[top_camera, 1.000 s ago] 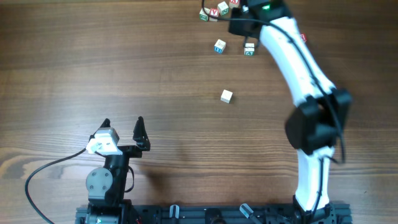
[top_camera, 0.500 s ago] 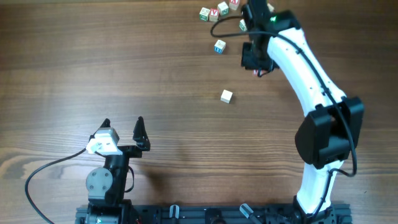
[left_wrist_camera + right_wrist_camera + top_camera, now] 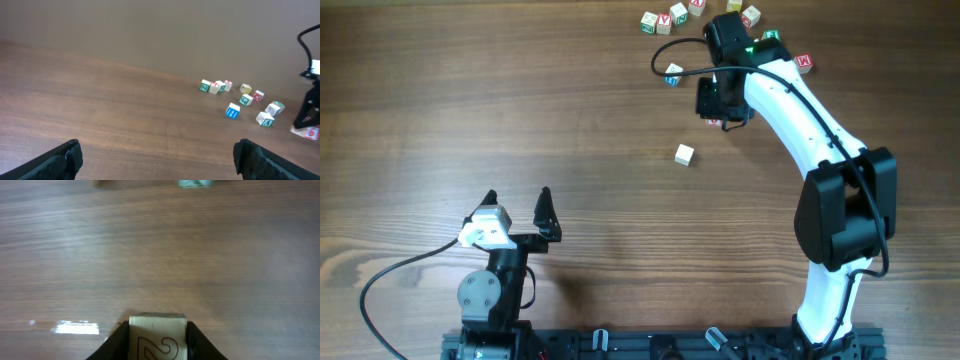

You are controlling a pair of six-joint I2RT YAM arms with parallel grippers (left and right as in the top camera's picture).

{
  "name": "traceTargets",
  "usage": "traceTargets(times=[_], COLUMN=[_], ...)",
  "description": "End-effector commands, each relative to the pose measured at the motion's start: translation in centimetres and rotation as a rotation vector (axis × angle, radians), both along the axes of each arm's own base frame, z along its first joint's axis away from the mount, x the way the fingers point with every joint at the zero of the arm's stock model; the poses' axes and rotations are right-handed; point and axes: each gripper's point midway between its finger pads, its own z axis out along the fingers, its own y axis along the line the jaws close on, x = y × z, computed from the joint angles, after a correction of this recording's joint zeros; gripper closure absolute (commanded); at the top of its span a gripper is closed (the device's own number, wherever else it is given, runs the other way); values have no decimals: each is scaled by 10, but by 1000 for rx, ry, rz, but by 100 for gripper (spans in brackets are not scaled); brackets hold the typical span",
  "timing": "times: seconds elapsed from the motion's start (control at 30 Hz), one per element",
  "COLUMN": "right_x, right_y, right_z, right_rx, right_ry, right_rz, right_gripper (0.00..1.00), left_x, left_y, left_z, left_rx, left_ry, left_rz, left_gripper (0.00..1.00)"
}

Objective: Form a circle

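Between the jaws of the right gripper (image 3: 157, 330) a letter cube (image 3: 157, 342) is pinched. The jaws are closed part-way, flat against its two sides, and a brown outlined character is seen on the face turned to the wrist camera. The cube is lifted clear of the table.

From overhead, the gripper is placed over bare wood, nearer the robot than the far cube group. A blue-faced cube (image 3: 673, 73) lies loose just beside it to the left, and a lone plain cube (image 3: 684, 154) sits further toward the robot, apart from everything else.

The circle (image 3: 664, 18) is found at the far edge of the table, left of the gripper and apart from it. It is made of four cubes close together, more a short clump than a ring. More loose cubes (image 3: 804, 62) are scattered to the right of the clump, not joined to it.

The left gripper (image 3: 517, 200) is parked near the base, well apart from all cubes, jaws spread wide with nothing held.

Progress is judged early: only a small arc is laid and no ring is closed. The held cube is not yet placed, and the scattered cubes are not yet gathered in.
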Motion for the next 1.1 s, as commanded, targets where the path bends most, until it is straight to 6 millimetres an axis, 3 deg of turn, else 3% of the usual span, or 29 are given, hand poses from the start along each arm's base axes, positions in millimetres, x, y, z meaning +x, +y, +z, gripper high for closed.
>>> traceTargets(times=[0.0, 0.07, 0.13, 0.23, 0.33, 0.4, 0.53, 0.63, 0.7, 0.9, 0.93, 1.07], right_x=[3, 3, 1, 8, 22, 24, 18, 18, 19, 18, 18, 18], right_y=[17, 27, 37, 43, 48, 56, 67, 66, 64, 67, 67, 67], right_z=[-14, -22, -31, -34, -29, -26, -24, -26, -26, -29, -34, -59], right_rx=[46, 62, 86, 95, 100, 139, 203, 194, 203, 224, 221, 218], right_ry=[1, -5, -10, -52, -116, -135, -140, -138, -135, -129, -126, -90], right_rz=[184, 354, 491, 564, 568, 580, 639, 643, 620, 626, 637, 640], right_gripper=[74, 74, 72, 72, 72, 72, 73, 82, 81, 73, 73, 75], left_x=[-3, -5, -4, -3, 1, 5, 19, 33, 43, 110, 127, 162], left_y=[-27, -35, -33, -36, -36, -38, -69, -73, -75, -79, -76, -63], left_z=[19, 21, 8, -15, -21, -18, 8, 4, 8, 25, 27, 25], left_rx=[12, -39, -180, -296, -371, -453, -461, -457, -430, -390, -393, -407], left_ry=[-84, -81, -7, 113, 189, 257, 278, 283, 250, 309, 324, 365], left_rz=[-157, -205, -188, -183, -159, -147, -332, -350, -374, -370, -351, -306], left_gripper=[0, 0, 0, 0, 0, 0, 0, 0, 0, 0, 0, 0])
